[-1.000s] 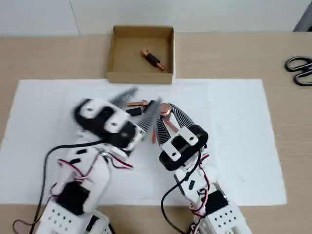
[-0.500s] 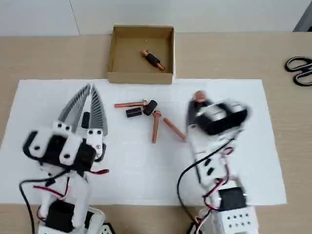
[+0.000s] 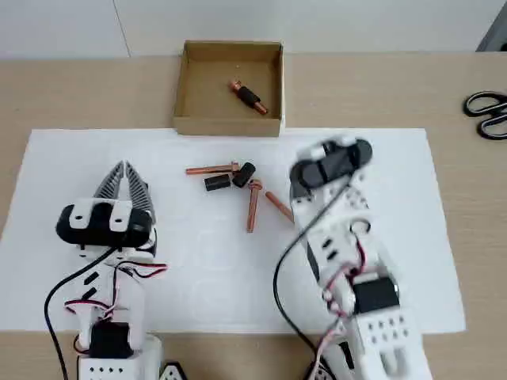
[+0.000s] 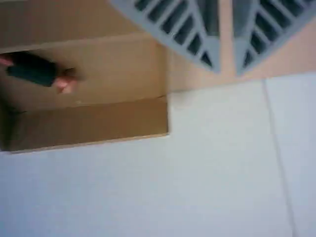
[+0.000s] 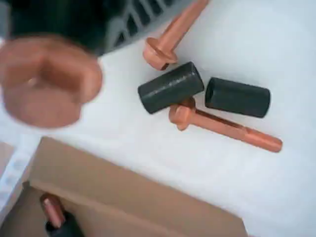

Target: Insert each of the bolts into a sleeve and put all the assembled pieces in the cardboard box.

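Observation:
My left gripper hangs over the left of the white sheet, pointing toward the cardboard box. Its fingers stand almost together, and nothing sits between them. My right gripper is shut on a copper bolt, held head-up just right of the pile. Three loose bolts and two black sleeves lie on the sheet in front of the box. One assembled piece lies inside the box.
Scissors lie at the table's far right edge. The white sheet covers the work area, with free room on its right part and between the two arms. The box stands just beyond the sheet's far edge.
Both arms have pulled back from the pile. The left one swung left with its fingers closing together. The right one lifted a bolt away to the right and now sits closer to the pile.

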Robot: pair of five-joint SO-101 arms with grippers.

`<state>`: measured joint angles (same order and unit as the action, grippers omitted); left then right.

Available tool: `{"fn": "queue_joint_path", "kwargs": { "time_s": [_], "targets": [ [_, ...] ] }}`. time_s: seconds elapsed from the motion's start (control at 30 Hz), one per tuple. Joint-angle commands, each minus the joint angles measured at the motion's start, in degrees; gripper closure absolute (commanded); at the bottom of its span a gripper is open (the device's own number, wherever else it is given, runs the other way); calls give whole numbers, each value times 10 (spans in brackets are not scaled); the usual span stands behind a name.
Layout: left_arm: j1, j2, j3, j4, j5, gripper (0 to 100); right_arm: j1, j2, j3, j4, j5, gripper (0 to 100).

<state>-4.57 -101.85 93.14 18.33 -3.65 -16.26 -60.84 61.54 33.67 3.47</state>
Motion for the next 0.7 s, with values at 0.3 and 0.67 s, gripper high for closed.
{"fn": "queue_joint_path", "kwargs": {
  "time_s": [0.3,0.67],
  "targets": [
    [-74,0,34,-81,2,994,-7,563,-491,-115,11,995],
    [-70,1,34,-108,3,994,-22,982,-959,-120,11,995]
  ]
}}
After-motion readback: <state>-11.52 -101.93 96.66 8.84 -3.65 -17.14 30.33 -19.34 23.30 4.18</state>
